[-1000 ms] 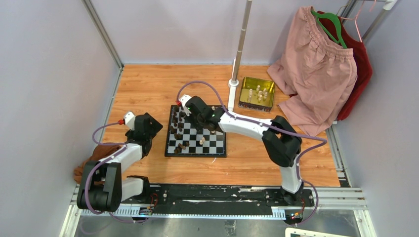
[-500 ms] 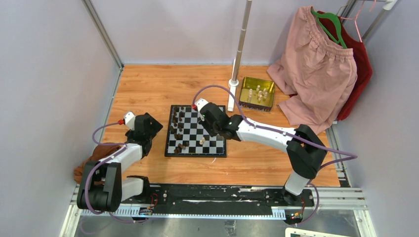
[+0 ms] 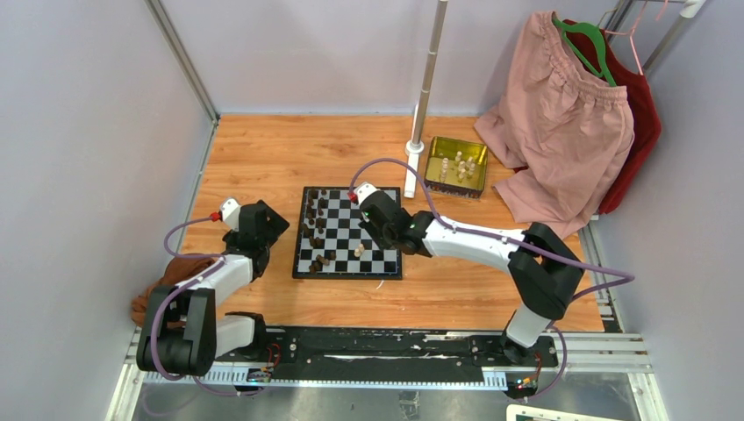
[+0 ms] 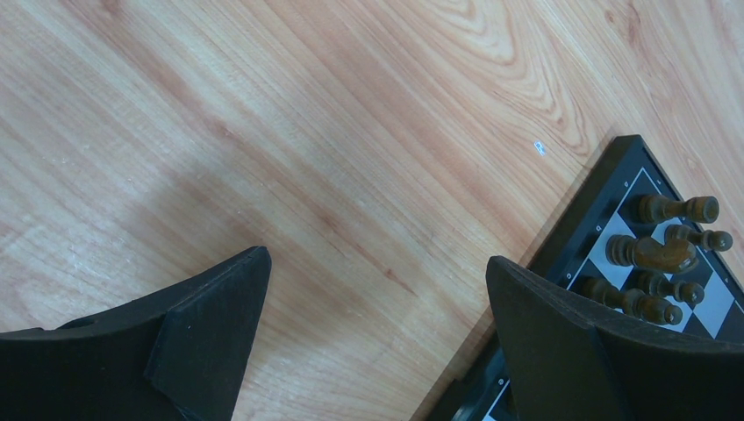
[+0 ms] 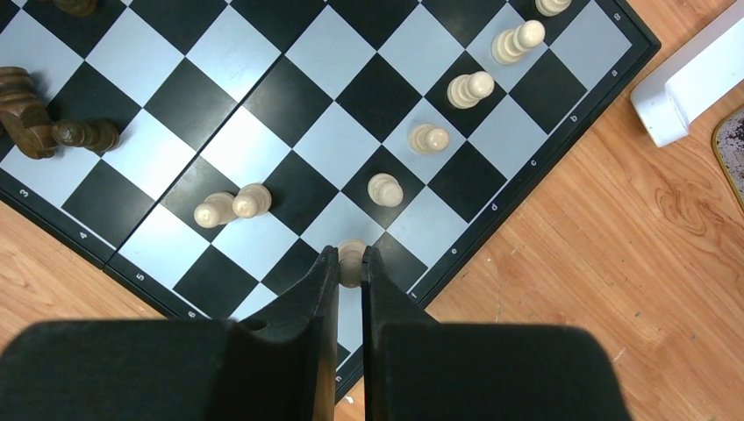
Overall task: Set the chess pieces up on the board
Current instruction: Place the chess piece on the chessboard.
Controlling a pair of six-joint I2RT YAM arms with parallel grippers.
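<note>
Checked board (image 5: 219,53) (black, white); cream piece (image 5: 352,260)

Right tool (image 5: 350,266): fingers pinch a cream piece (image 5: 352,253) near the board's edge.
Board (image 5: 377,96): cream pieces (image 5: 429,138) in a diagonal row (two more sit together, apart).
Dark pieces (image 5: 53,132): at left.

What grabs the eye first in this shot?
The right gripper pinches a cream piece at the board's right edge, in line with other cream pieces. The left gripper hangs wide open over bare wood left of the board. Far right, a gold tin holds more cream pieces.
</note>
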